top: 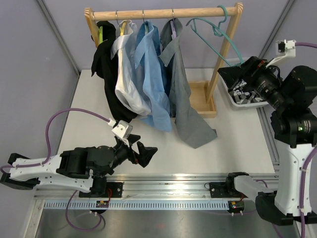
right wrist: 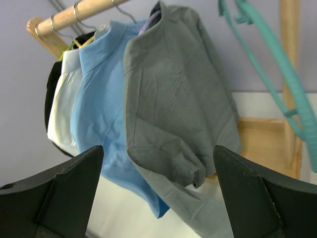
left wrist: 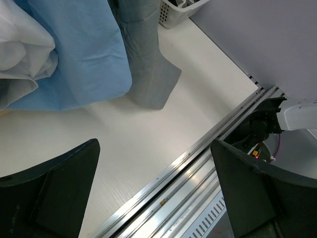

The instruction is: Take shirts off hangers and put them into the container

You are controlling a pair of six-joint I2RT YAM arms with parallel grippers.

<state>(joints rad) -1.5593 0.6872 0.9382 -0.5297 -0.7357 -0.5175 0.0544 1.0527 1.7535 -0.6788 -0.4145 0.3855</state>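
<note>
Four shirts hang from the wooden rail: black (top: 104, 64), white (top: 129, 79), light blue (top: 153, 74) and grey (top: 185, 99), whose tail lies on the table. A teal hanger (top: 218, 34) hangs bare at the rail's right end. The white container (top: 237, 103) at the right holds a checked shirt (top: 245, 91). My right gripper (top: 230, 74) hovers open above the container. It faces the grey shirt (right wrist: 178, 99), which stays well beyond the gripper (right wrist: 158, 153). My left gripper (top: 136, 148) is open and high over the table's front, short of the grey tail (left wrist: 148, 64) and the blue shirt (left wrist: 74, 49).
The rack's wooden base (top: 205, 101) and right post (top: 225, 54) stand between the shirts and the container. An aluminium rail (left wrist: 198, 173) runs along the table's near edge under the left gripper (left wrist: 154, 148). Grey walls close both sides.
</note>
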